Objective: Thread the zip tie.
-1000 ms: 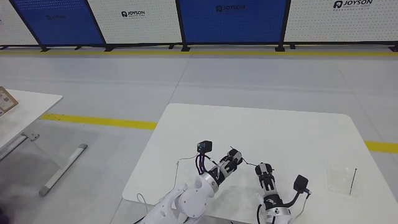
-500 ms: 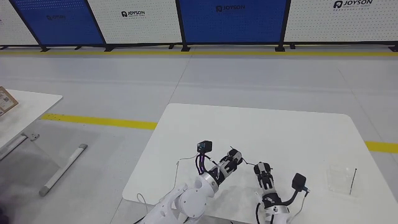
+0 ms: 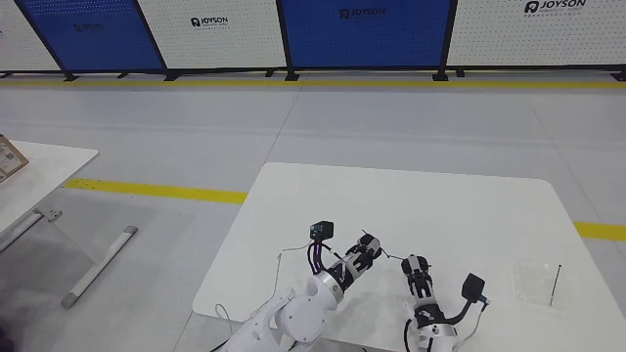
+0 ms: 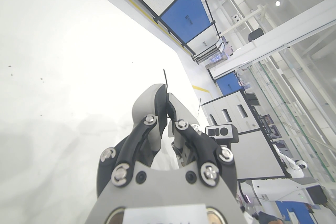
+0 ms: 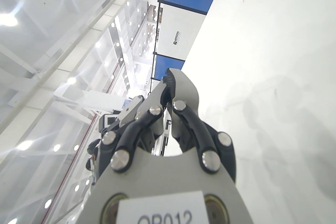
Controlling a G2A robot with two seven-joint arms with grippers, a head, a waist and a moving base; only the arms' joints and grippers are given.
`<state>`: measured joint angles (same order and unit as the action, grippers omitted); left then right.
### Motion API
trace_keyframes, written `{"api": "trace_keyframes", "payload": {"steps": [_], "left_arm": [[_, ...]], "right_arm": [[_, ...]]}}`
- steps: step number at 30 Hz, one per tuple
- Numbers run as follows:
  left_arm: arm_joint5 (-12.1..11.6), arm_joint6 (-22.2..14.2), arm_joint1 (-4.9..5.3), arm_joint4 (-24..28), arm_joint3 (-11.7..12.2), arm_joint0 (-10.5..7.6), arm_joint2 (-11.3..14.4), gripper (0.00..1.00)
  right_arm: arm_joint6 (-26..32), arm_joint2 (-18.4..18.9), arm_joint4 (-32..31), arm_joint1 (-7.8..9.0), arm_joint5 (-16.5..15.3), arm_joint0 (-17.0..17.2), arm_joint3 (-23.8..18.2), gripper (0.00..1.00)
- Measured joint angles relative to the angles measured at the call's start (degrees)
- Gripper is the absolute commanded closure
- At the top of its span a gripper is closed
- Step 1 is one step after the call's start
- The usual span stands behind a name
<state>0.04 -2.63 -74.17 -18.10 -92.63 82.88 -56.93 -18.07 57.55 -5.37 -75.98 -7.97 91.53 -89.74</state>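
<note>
**Two grippers holding a zip tie above the white table.** The left gripper [image 3: 370,244] and the right gripper [image 3: 413,264] hang close together over the near part of the white table [image 3: 391,191], their tips turned toward each other. The zip tie [image 3: 391,254], a thin black strip, spans the short gap between them.

In the left wrist view, the left gripper [image 4: 167,95] has its fingers pressed together on the zip tie [image 4: 165,78], and a short length of strip projects past the fingertips. In the right wrist view, the right gripper [image 5: 166,83] also has its fingers drawn together. A small dark piece sits at their tip, probably the strip's other end, though it is too small to tell for sure.

Well apart, near the table's right edge, stands a clear container [image 3: 533,279], with a second black strip [image 3: 556,284] just beside it.
</note>
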Motion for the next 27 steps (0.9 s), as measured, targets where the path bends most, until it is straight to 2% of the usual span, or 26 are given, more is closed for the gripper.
{"api": "trace_keyframes", "payload": {"steps": [18, 27], "left_arm": [[0.00, 0.00, 0.00, 0.00, 0.00, 0.00, 0.00, 1.00], [0.00, 0.00, 0.00, 0.00, 0.00, 0.00, 0.00, 1.00]], "right_arm": [[0.47, -0.27, -0.90, -1.30, 3.02, -1.29, 1.03, 1.00], [0.44, 0.01, -1.55, -1.72, 2.44, -0.71, 0.69, 1.00]]}}
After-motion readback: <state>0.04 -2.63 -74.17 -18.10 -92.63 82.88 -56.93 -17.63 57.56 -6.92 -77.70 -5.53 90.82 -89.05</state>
